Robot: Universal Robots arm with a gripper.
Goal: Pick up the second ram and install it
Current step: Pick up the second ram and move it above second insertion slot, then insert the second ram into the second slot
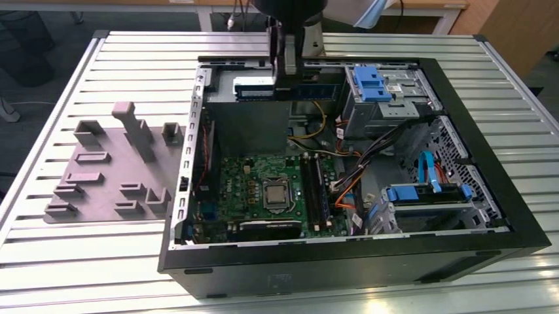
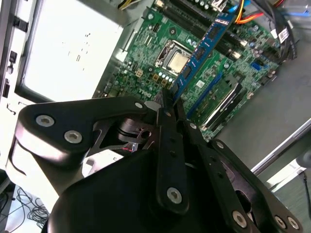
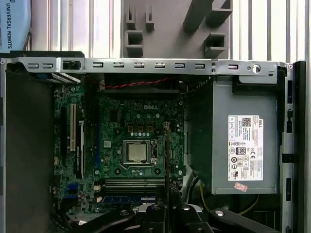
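Note:
The second ram (image 2: 201, 48) is a long, narrow blue-green stick with black chips, and my gripper (image 2: 167, 101) is shut on the middle of it. It sticks out level on both sides of the fingers, high above the green motherboard (image 2: 155, 63). In the first wrist view the ram (image 3: 166, 155) appears edge-on, over the board beside the silver processor (image 3: 136, 151), with the gripper (image 3: 166, 204) behind it. In the exterior view the gripper (image 1: 288, 69) hangs over the far end of the open computer case (image 1: 349, 248), well above the motherboard (image 1: 253, 186) and its memory slots (image 1: 315, 190).
A grey fixture plate (image 1: 105, 176) with upright blocks lies at the exterior view's left of the case. Inside the case are a grey power supply (image 3: 243, 145), blue-tabbed drive cages (image 1: 376, 85) and loose coloured cables (image 1: 349, 176). The case stands on a slatted metal table (image 1: 88, 261).

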